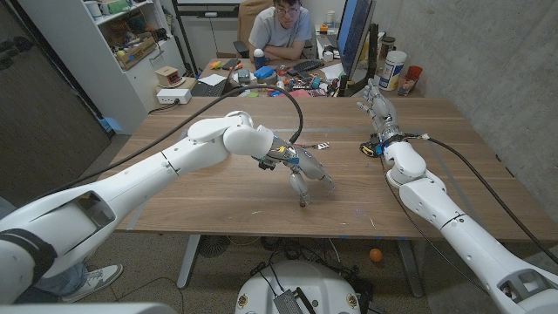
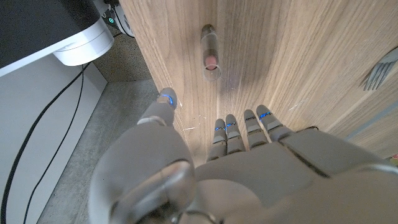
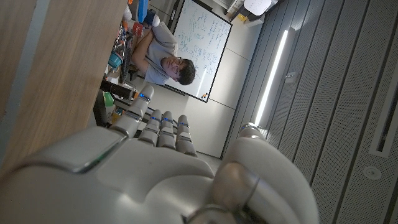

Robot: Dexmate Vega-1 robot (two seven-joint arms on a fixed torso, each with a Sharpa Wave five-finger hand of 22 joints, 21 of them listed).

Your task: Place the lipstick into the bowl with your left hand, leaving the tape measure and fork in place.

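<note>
The lipstick (image 1: 302, 201) is a small dark tube with a pinkish tip (image 2: 211, 56), lying on the wooden table near its front edge. My left hand (image 1: 303, 167) hovers just over it with fingers pointing down and apart, holding nothing. In the left wrist view the fingertips (image 2: 227, 121) stop short of the tube. The fork (image 1: 319, 146) lies beyond the left hand; its tines (image 2: 379, 70) also show in the left wrist view. The yellow-and-black tape measure (image 1: 372, 149) sits by my right wrist. My right hand (image 1: 378, 106) stands with straight fingers (image 3: 163, 127), holding nothing.
The table's front edge (image 2: 146, 59) runs close beside the lipstick. A person (image 1: 281, 33) sits behind the table at a cluttered desk. A black cable (image 1: 292, 105) arcs over the table to my left hand. Bare wood (image 1: 192, 196) stretches left of the lipstick.
</note>
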